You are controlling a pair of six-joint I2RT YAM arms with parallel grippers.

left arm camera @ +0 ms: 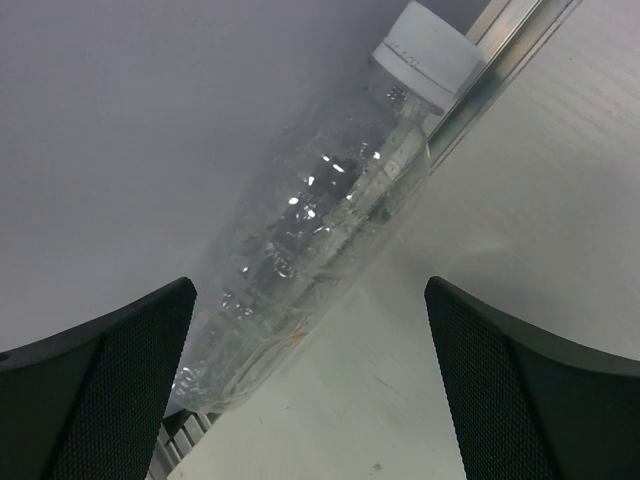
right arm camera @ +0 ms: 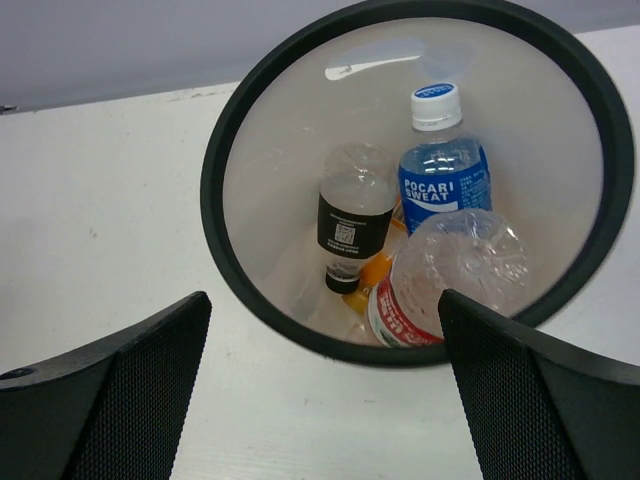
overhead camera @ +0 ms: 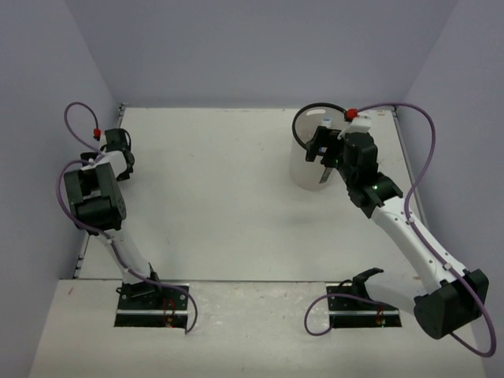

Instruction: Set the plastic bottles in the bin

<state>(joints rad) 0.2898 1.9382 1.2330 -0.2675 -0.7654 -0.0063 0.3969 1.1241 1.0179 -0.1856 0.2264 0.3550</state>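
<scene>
A plain clear bottle (left arm camera: pixel 310 250) with a white cap lies on the table along the left wall rail. My left gripper (left arm camera: pixel 310 390) is open just short of the bottle's base, not touching it. In the top view this gripper (overhead camera: pixel 118 146) is at the far left edge, and the arm hides the bottle. The bin (right arm camera: pixel 215 200) holds a blue-labelled bottle (right arm camera: pixel 445 185), a black-labelled one (right arm camera: pixel 352 225), an orange one (right arm camera: pixel 375 272) and a red-and-white-labelled one (right arm camera: pixel 450 280). My right gripper (right arm camera: pixel 325 390) hangs open and empty above the bin's near rim (overhead camera: pixel 303 169).
The side wall and a metal rail (left arm camera: pixel 500 70) run right behind the clear bottle. Purple cables (overhead camera: pixel 421 126) loop off both wrists. The white table (overhead camera: pixel 220 197) lies between the two arms.
</scene>
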